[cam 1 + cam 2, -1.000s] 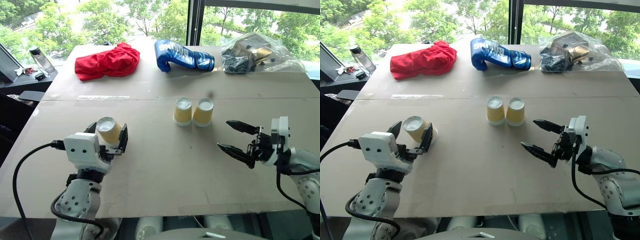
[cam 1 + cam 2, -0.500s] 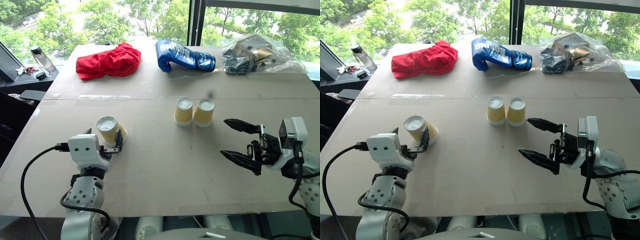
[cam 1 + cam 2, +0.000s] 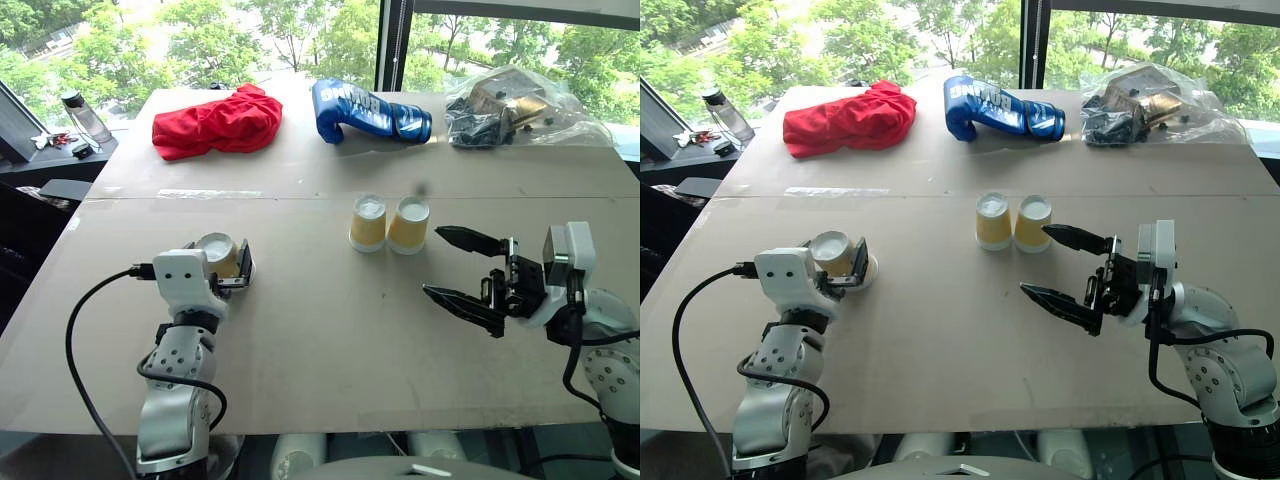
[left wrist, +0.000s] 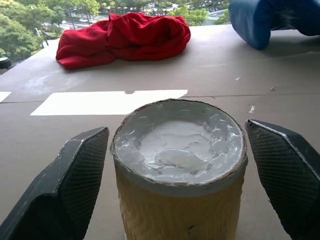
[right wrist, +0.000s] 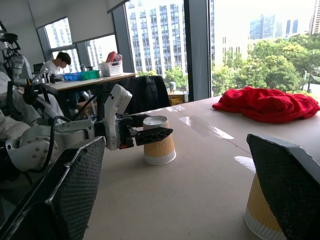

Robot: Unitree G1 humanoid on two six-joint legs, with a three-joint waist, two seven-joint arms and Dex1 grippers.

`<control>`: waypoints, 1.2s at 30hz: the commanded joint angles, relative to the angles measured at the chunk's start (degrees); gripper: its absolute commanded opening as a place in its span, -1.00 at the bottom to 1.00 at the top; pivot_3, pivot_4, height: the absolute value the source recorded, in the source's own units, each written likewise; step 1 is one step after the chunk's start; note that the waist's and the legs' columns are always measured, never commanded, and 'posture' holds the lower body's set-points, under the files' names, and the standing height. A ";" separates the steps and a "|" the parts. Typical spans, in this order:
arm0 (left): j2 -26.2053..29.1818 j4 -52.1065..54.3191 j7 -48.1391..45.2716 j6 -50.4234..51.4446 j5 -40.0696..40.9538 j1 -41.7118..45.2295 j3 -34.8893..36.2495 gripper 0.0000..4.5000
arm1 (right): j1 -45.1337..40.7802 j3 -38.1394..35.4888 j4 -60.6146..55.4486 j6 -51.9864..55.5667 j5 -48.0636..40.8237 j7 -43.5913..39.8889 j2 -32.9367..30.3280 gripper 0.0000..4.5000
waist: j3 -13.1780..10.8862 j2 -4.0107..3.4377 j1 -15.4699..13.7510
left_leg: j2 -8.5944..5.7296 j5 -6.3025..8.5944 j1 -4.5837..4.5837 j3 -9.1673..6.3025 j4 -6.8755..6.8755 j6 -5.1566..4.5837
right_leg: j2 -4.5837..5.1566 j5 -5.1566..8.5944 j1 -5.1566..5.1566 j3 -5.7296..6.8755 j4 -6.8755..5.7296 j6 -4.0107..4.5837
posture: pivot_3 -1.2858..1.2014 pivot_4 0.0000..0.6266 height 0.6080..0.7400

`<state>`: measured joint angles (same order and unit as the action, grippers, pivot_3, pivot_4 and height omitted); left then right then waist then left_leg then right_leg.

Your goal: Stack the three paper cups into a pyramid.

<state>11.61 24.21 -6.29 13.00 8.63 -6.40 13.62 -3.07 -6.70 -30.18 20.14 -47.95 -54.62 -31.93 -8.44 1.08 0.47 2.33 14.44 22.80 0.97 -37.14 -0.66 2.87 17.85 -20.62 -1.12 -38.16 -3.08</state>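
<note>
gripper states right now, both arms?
Left gripper: open, fingers either side of an upside-down paper cup standing on the table, not clamped on it.
Right gripper: open, empty.

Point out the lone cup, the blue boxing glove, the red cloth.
lone cup (image 4: 180,150): left wrist view, white upturned base.
blue boxing glove (image 3: 365,109): left eye view, mid-body.
red cloth (image 3: 215,122): left eye view, middle of the heap.

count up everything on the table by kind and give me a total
Yellow-tan ribbed paper cups: 3
Red crumpled cloth: 1
Blue boxing glove: 1
Clear plastic bag of dark parts: 1
Total: 6
</note>
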 commanded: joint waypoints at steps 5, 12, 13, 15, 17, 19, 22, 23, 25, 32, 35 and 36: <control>0.51 0.05 -1.01 -2.98 0.67 0.19 0.97 0.32 | -0.49 -0.54 -2.29 0.31 -0.83 0.66 -0.39 1.00 | 0.00 0.00 0.02 | 0.04 0.00 0.00 0.00 0.01 0.00 | 0.02 0.00 0.00 0.01 0.01 0.00 | 0.03 -0.52 1.00; 0.64 -0.23 -0.64 -3.30 -0.07 -0.44 1.03 0.16 | -0.55 -0.62 -2.18 0.44 -1.15 -0.21 -0.49 1.00 | 0.00 0.00 0.04 | 0.04 0.00 0.00 0.00 0.01 0.00 | 0.02 0.00 0.00 0.00 0.01 0.00 | 0.03 -0.52 1.00; 0.69 -0.22 -0.59 -3.31 -0.04 -0.39 1.15 0.16 | -0.58 -0.58 -2.20 0.46 -1.19 -0.34 -0.52 1.00 | 0.00 0.00 0.04 | 0.04 0.00 0.00 0.00 0.00 0.00 | 0.02 0.00 0.00 0.00 0.01 0.00 | 0.03 -0.52 1.00; 0.83 -0.14 -0.53 -3.20 0.03 -0.13 1.31 0.16 | -0.71 -0.51 -2.22 0.48 -1.25 -0.60 -0.58 1.00 | 0.00 0.00 0.05 | 0.04 0.00 0.00 -0.01 0.01 0.00 | 0.02 0.00 0.00 0.00 0.01 0.00 | 0.03 -0.52 1.00; 1.26 -0.09 -0.84 -3.28 0.15 0.42 1.38 0.16 | -0.95 -0.32 -2.30 0.45 -1.27 -0.80 -0.58 1.00 | 0.00 0.00 0.05 | 0.04 0.00 0.00 0.00 0.00 0.00 | 0.02 0.00 0.00 0.00 0.01 0.00 | 0.03 -0.52 1.00; 2.34 -0.25 -2.63 -3.85 1.34 1.23 1.58 0.16 | -1.18 -0.09 -2.57 0.22 -0.97 -1.76 -1.11 1.00 | 0.00 0.00 0.05 | 0.04 0.00 0.00 -0.01 0.01 0.00 | 0.02 0.00 0.00 0.01 0.01 0.00 | 0.03 -0.52 1.00; 4.48 -1.10 -5.91 -4.01 3.29 2.42 1.89 0.16 | -0.79 -0.06 -2.75 -0.66 0.22 -3.92 -2.44 1.00 | 0.00 0.00 -0.04 | 0.03 0.00 0.01 -0.02 0.01 0.00 | 0.02 0.00 0.00 0.05 0.00 0.00 | 0.03 -0.52 1.00; 5.60 -1.45 -8.14 -4.11 4.76 3.91 1.70 0.16 | -0.12 -0.66 -2.74 -1.03 0.42 -3.78 -2.50 1.00 | 0.00 0.00 -0.03 | 0.03 0.00 0.01 -0.03 0.01 0.00 | 0.02 0.00 0.00 0.06 0.01 0.00 | 0.03 -0.52 1.00; 8.53 -2.81 -13.61 -4.33 7.51 8.32 0.64 0.16 | 1.55 -1.99 -2.56 -1.92 1.77 -3.16 -2.88 1.00 | -0.01 0.01 -0.30 | 0.02 0.00 0.02 -0.03 0.01 0.00 | 0.02 0.00 0.00 0.06 0.02 0.00 | 0.03 -0.52 1.00; 12.75 -16.49 -27.51 3.57 16.11 33.61 -4.96 0.16 | 7.67 -6.83 -1.61 -4.60 5.30 1.32 -2.11 1.00 | -0.02 0.03 -1.33 | -0.11 -0.01 0.10 -0.10 -0.13 0.01 | 0.00 -0.01 0.04 0.19 0.01 -0.02 | 0.03 -0.52 1.00; 12.57 -23.18 -33.15 5.23 17.50 42.81 -7.54 0.16 | 9.12 -8.73 -0.84 -5.51 7.64 4.11 -1.75 1.00 | -0.04 0.05 -1.09 | -0.12 -0.01 0.14 -0.12 -0.15 0.01 | -0.02 -0.02 0.03 0.20 0.04 -0.04 | 0.03 -0.52 1.00; 12.75 -25.15 -35.64 5.72 17.57 45.21 -8.80 0.16 | 9.08 -9.50 -0.70 -5.32 7.39 5.51 -1.31 1.00 | -0.05 0.04 -0.99 | -0.12 -0.01 0.13 -0.08 -0.14 0.01 | -0.03 -0.02 0.01 0.15 0.05 -0.05 | 0.03 -0.52 1.00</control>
<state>24.09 0.18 -38.24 18.43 25.00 36.69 6.13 6.51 -13.61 -30.18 15.91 -40.53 -51.22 -33.52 -8.49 1.12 -0.52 2.23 14.43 22.94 0.90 -37.27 -0.65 2.83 17.84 -20.62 -0.97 -38.11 -3.13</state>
